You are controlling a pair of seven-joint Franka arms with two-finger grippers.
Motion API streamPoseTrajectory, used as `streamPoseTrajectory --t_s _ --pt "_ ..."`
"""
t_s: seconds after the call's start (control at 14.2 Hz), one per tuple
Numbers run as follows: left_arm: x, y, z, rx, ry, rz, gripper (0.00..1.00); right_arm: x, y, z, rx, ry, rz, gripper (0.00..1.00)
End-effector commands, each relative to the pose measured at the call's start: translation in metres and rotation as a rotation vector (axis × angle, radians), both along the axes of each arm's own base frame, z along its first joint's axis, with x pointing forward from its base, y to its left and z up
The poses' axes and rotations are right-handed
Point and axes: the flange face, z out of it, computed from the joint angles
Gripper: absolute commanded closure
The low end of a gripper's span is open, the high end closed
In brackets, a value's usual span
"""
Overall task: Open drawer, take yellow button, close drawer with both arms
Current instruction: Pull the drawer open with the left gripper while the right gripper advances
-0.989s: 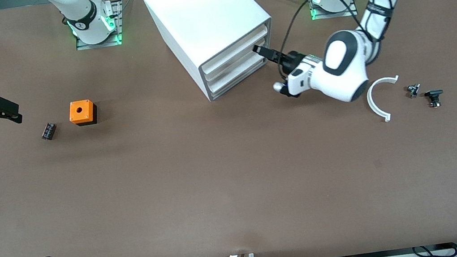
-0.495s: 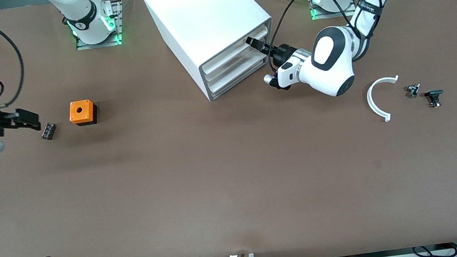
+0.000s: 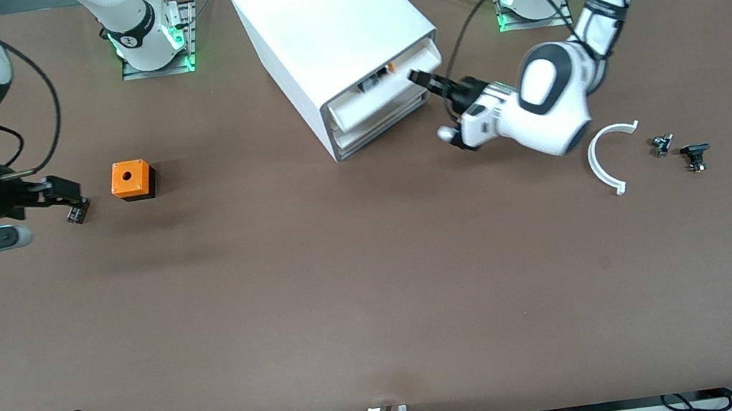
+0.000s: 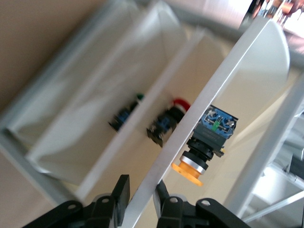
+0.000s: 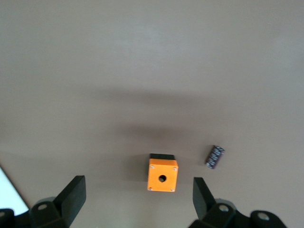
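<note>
The white cabinet (image 3: 323,16) stands at the table's back middle. Its top drawer (image 3: 382,93) is pulled out a little. The button's orange cap (image 3: 391,67) shows in the gap. In the left wrist view the button (image 4: 202,152) lies inside the drawer, just past its front wall (image 4: 204,114). My left gripper (image 3: 423,79) is shut on that front wall, one finger on each side of it (image 4: 141,190). My right gripper (image 3: 69,197) is open and empty above the table near the right arm's end; the right wrist view shows it wide open (image 5: 137,194).
An orange cube with a hole (image 3: 131,179) and a small dark part (image 3: 76,215) lie under the right gripper. A white curved piece (image 3: 602,159) and two small dark parts (image 3: 662,144) lie near the left arm's end. Two more small buttons (image 4: 166,121) show in the lower drawers.
The left gripper reached the top drawer's front wall, closed on it and drew the drawer out a little, baring the button. The right gripper moved in over the small dark part.
</note>
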Motion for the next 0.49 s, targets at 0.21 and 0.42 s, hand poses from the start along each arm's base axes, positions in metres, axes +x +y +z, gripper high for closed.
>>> streamPoseTrajectory --t_s 0.21,0.42 --pt "0.072 0.085 0.023 0.074 -0.129 0.232 0.78 0.002 0.051 -0.019 0.097 0.038 0.035 0.0" --pt "0.08 0.102 0.043 0.073 -0.186 0.261 0.0 0.008 0.054 -0.031 0.086 0.05 0.056 0.0"
